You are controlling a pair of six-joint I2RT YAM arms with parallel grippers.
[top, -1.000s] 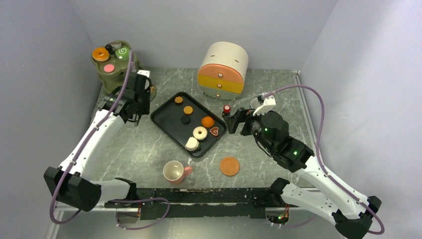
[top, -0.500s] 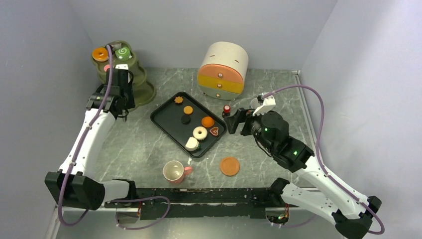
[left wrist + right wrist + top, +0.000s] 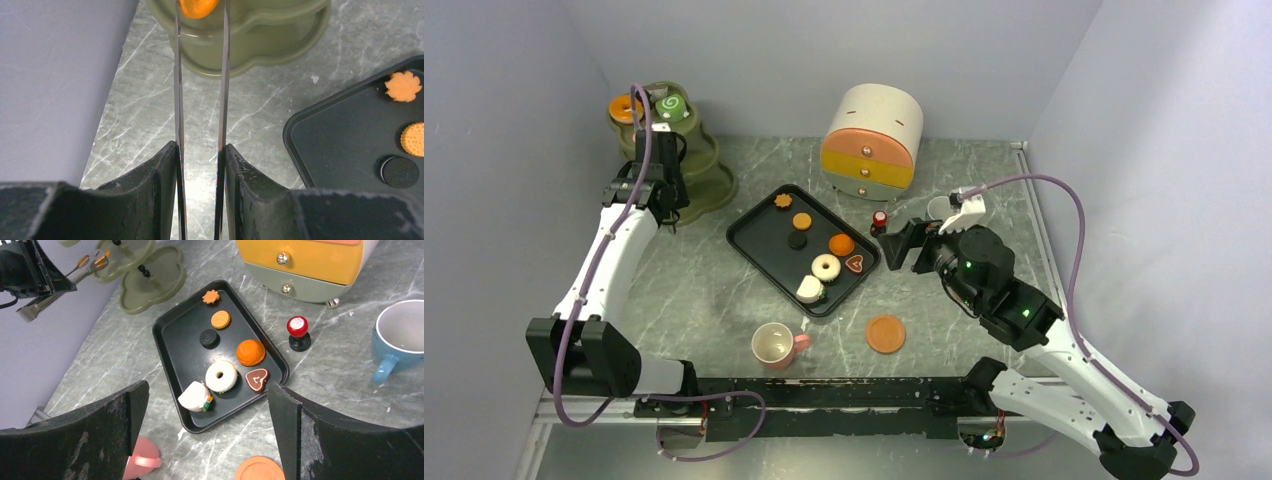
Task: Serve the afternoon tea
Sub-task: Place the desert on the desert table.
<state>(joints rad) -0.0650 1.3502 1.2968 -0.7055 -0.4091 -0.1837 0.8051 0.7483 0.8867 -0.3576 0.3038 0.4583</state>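
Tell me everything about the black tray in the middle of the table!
The black tray is a rectangle with rounded corners and a low raised rim, matte and plastic-looking. It lies flat and slanted on the grey marble table. Seven toy treats sit in it: a flower cookie, round cookie, black cookie, orange bun, white doughnut, heart cookie and white cake piece. Nothing else touches it.

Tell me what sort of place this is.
Probably a robot test cell, not a real tearoom: plain grey walls box in a marbled table, and the pastries on the black tray are toys.
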